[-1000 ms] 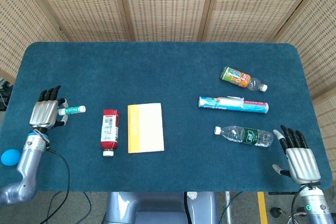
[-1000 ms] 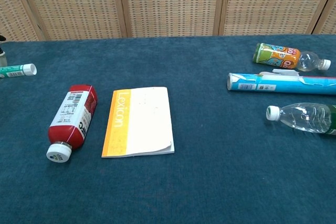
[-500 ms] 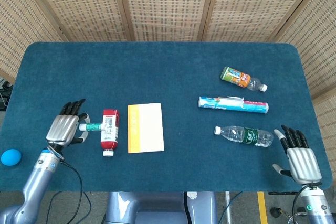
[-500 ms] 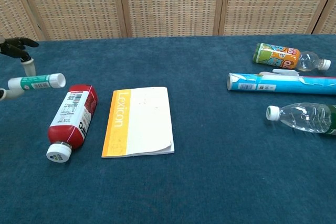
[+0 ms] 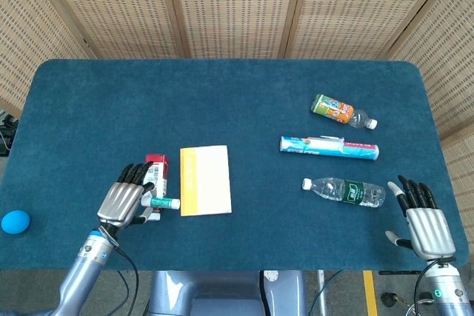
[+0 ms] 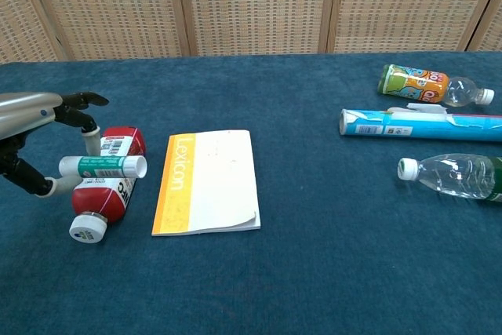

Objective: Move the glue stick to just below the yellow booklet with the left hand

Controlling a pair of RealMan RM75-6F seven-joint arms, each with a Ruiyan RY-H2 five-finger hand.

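Observation:
My left hand [image 5: 129, 200] [image 6: 49, 143] holds the green-and-white glue stick [image 5: 163, 203] [image 6: 103, 166] sideways, raised over the red bottle [image 5: 156, 172] [image 6: 114, 186], with its white end pointing toward the yellow booklet [image 5: 205, 180] [image 6: 208, 182]. The booklet lies flat at the table's centre-left, just right of the red bottle. My right hand [image 5: 424, 222] rests open near the front right corner, fingers spread, holding nothing; the chest view does not show it.
On the right lie an orange drink bottle [image 5: 339, 109] [image 6: 427, 86], a blue-white tube [image 5: 329, 147] [image 6: 420, 125] and a clear water bottle [image 5: 346, 191] [image 6: 455, 175]. A blue ball [image 5: 15, 222] sits near the table's left edge. The blue table [image 5: 237, 101] fronts wicker panels.
My left hand has carried the glue stick rightward and toward the front edge, from the far left to above the red bottle beside the booklet. The right hand has not moved.

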